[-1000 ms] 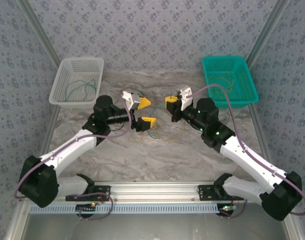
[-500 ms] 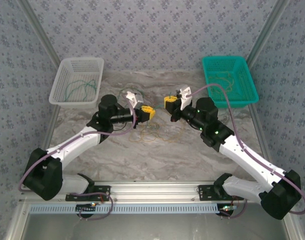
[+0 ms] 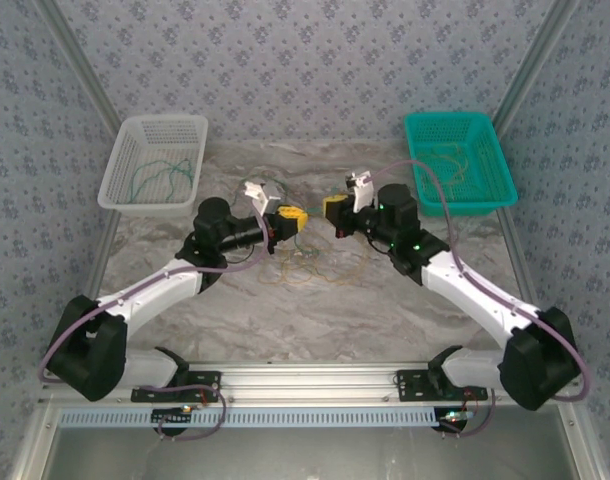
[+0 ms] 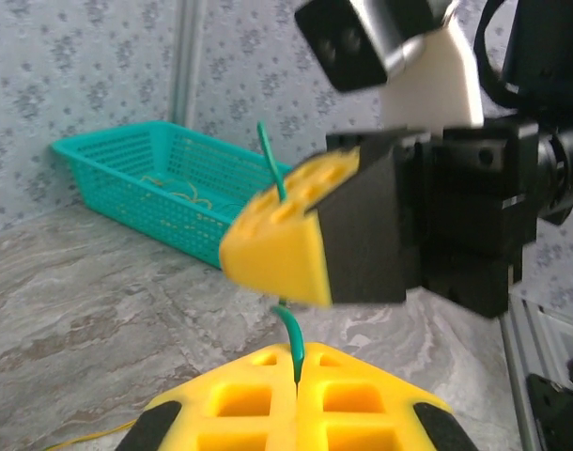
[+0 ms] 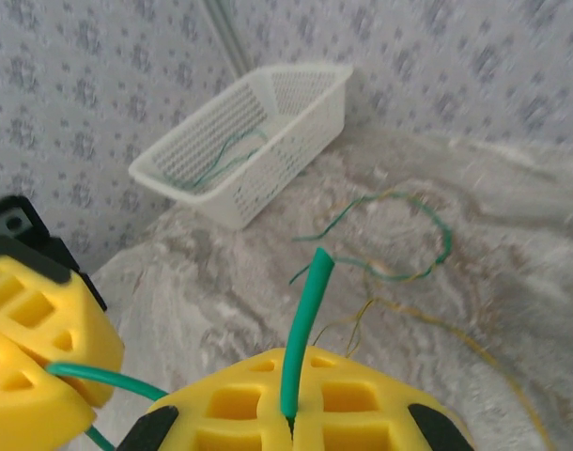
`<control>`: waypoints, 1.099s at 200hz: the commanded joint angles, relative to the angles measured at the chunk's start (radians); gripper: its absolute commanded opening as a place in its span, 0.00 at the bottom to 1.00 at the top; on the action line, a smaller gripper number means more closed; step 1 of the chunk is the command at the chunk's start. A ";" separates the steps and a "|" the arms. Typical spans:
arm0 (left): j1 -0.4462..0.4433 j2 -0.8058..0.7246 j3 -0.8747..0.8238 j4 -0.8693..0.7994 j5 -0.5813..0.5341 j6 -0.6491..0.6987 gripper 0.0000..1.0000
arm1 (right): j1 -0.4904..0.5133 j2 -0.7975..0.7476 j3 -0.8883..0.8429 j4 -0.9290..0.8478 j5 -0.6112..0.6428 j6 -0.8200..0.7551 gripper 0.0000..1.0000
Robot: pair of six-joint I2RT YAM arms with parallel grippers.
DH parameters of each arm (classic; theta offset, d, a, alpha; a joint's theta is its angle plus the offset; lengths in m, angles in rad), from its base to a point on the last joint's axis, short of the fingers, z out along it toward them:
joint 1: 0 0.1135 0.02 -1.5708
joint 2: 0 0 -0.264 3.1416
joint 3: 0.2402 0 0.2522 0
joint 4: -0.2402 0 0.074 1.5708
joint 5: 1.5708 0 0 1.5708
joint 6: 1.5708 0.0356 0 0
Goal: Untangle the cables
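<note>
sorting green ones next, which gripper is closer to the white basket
Left. The left gripper is just right of the white basket; the right gripper is farther right, nearer the teal basket.

Seen from above, the loose cables [image 3: 303, 268] are too fine to tell apart strand by strand.

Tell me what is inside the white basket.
A few thin green cables lie looped on the floor of the white basket. Where strands overlap, what lies beneath is covered, so their number cannot be told.
</note>
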 commanded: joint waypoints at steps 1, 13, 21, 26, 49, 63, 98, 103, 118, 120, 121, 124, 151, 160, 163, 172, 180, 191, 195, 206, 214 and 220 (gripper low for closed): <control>0.002 -0.047 -0.009 0.194 -0.106 -0.044 0.00 | 0.022 0.074 0.019 -0.035 -0.102 0.020 0.00; 0.004 -0.050 -0.020 0.227 -0.123 -0.053 0.00 | 0.045 0.109 0.033 -0.041 -0.136 0.017 0.00; 0.003 -0.050 -0.020 0.237 -0.124 -0.057 0.00 | 0.058 0.138 0.053 -0.050 -0.169 0.017 0.00; 0.003 -0.048 -0.018 0.235 -0.123 -0.056 0.00 | 0.064 0.157 0.066 -0.056 -0.188 0.018 0.03; 0.003 -0.047 -0.014 0.239 -0.128 -0.055 0.00 | 0.092 0.232 0.130 -0.092 -0.228 0.020 0.13; 0.003 -0.052 -0.019 0.236 -0.139 -0.049 0.00 | 0.107 0.258 0.155 -0.108 -0.232 0.012 0.20; 0.003 -0.085 -0.048 0.238 -0.176 -0.034 0.00 | 0.134 0.293 0.180 -0.142 -0.211 -0.015 0.37; 0.003 -0.092 -0.050 0.234 -0.180 -0.030 0.00 | 0.138 0.301 0.186 -0.158 -0.201 -0.022 0.38; 0.003 -0.111 -0.055 0.222 -0.197 -0.021 0.00 | 0.144 0.318 0.199 -0.193 -0.184 -0.039 0.38; 0.003 -0.114 -0.057 0.222 -0.198 -0.020 0.00 | 0.145 0.320 0.199 -0.195 -0.181 -0.040 0.38; 0.003 -0.114 -0.057 0.222 -0.199 -0.020 0.00 | 0.145 0.321 0.198 -0.196 -0.179 -0.041 0.38; 0.003 -0.117 -0.059 0.222 -0.202 -0.017 0.00 | 0.146 0.323 0.198 -0.197 -0.174 -0.041 0.38; 0.006 -0.149 -0.078 0.216 -0.242 0.000 0.00 | 0.163 0.339 0.184 -0.190 -0.125 -0.062 0.38; 0.010 -0.159 -0.080 0.213 -0.254 0.005 0.00 | 0.170 0.350 0.190 -0.202 -0.119 -0.072 0.37; 0.010 -0.162 -0.081 0.213 -0.256 0.006 0.00 | 0.172 0.352 0.190 -0.203 -0.117 -0.075 0.37; 0.014 -0.173 -0.085 0.206 -0.266 0.012 0.00 | 0.179 0.356 0.190 -0.205 -0.104 -0.079 0.37; 0.015 -0.182 -0.085 0.197 -0.274 0.019 0.00 | 0.183 0.360 0.190 -0.205 -0.094 -0.082 0.37; 0.017 -0.195 -0.085 0.181 -0.281 0.033 0.00 | 0.186 0.364 0.196 -0.217 -0.069 -0.084 0.37; 0.018 -0.199 -0.085 0.174 -0.284 0.037 0.00 | 0.188 0.364 0.196 -0.221 -0.059 -0.083 0.38; 0.020 -0.213 -0.083 0.151 -0.289 0.051 0.00 | 0.186 0.358 0.193 -0.219 -0.037 -0.075 0.46; 0.022 -0.219 -0.080 0.135 -0.289 0.062 0.00 | 0.184 0.353 0.189 -0.215 -0.025 -0.070 0.52; 0.021 -0.222 -0.079 0.124 -0.289 0.067 0.00 | 0.184 0.348 0.186 -0.211 -0.017 -0.070 0.55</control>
